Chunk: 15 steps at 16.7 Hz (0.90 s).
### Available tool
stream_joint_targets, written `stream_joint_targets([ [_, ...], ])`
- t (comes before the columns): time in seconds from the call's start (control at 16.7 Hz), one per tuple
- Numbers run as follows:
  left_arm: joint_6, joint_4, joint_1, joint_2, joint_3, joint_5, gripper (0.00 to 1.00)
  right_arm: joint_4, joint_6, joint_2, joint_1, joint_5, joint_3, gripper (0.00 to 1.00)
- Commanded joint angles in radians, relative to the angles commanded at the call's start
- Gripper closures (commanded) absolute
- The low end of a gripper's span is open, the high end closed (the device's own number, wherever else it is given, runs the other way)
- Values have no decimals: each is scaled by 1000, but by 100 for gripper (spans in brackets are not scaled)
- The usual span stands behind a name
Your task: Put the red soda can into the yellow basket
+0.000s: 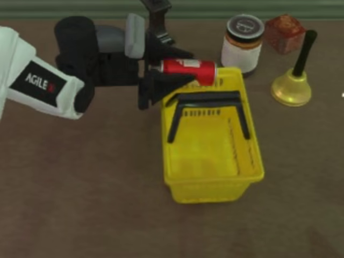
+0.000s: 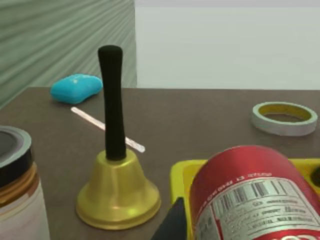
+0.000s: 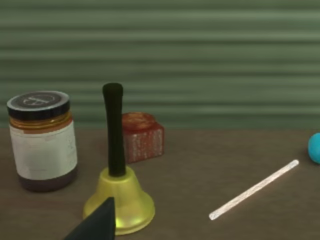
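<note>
You are working on a dull brown table backed by a green ribbed wall. The red soda can lies on its side, barcode on a white label patch showing, clamped in your left gripper over the far rim of the yellow basket, whose black handle stands upright. Beyond the basket stand a dark-lidded jar and a brass bell. Whether your right gripper is open, you cannot tell.
</note>
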Motion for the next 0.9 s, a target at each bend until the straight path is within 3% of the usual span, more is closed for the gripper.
stream_joint_targets([
  [0.18,0,0,0,0,0,0,2,0,0,0,0,0,0,0],
  [0.24,0,0,0,0,0,0,0,0,0,0,0,0,0,0],
  [0.9,-9,-16,3,-34,-10,-22,0,-28,-20,30,15,-3,30,0],
])
